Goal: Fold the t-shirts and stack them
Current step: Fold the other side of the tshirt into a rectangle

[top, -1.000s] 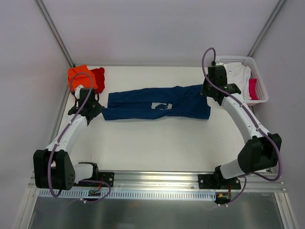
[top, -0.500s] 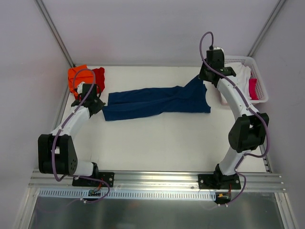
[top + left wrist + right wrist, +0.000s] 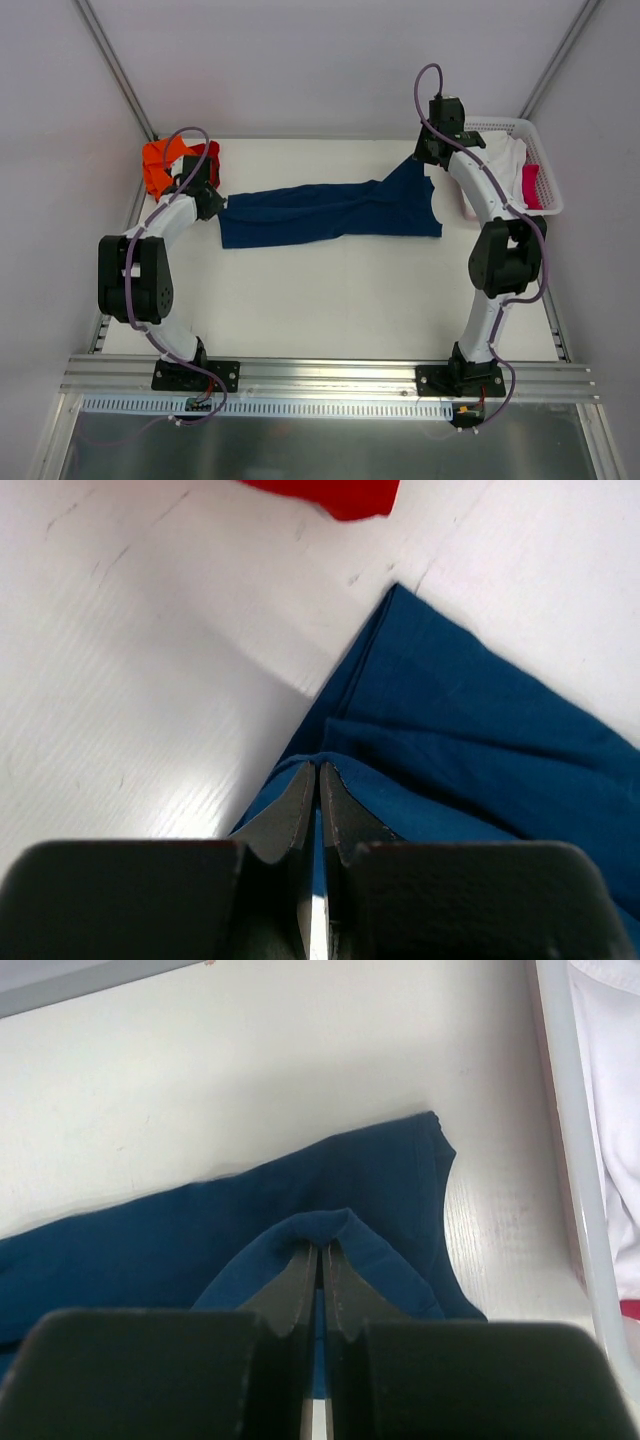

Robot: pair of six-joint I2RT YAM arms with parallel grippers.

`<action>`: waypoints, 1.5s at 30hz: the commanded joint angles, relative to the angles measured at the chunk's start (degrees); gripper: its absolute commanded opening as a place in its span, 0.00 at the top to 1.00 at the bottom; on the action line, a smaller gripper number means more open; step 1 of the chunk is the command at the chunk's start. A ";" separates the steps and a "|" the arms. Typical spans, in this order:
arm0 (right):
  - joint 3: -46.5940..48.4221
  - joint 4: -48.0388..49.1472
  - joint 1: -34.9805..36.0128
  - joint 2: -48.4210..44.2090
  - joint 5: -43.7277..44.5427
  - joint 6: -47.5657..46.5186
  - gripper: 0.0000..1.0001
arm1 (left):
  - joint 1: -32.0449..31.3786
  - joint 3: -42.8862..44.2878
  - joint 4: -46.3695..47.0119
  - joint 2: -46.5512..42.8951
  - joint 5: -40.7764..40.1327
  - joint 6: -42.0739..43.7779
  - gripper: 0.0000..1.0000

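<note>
The navy t-shirt lies stretched across the table, nearer the far edge than the near one, bunched into a long strip. The left gripper is clamped on a raised fold at the strip's left end. The right gripper pinches a fold at its right far corner, close to the basket. The orange t-shirt and red t-shirt sit in the far left corner, and a white t-shirt is in the basket.

This looks like a later fold of the navy shirt — both ends held, one side already laid over. The next move calls for the left gripper to let go first, then the right.
</note>
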 commanded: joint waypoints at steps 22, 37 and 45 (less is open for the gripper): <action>13.83 -1.21 -2.39 13.73 -2.44 -0.68 1.00 | 3.78 15.33 1.08 17.57 2.60 2.04 0.91; 10.77 -0.16 -2.31 12.25 -4.29 0.20 1.00 | 4.04 16.39 1.08 16.80 6.82 3.10 0.01; 1.01 1.68 -0.99 4.52 -4.64 1.25 1.00 | 4.04 12.00 1.08 12.66 7.17 3.27 0.01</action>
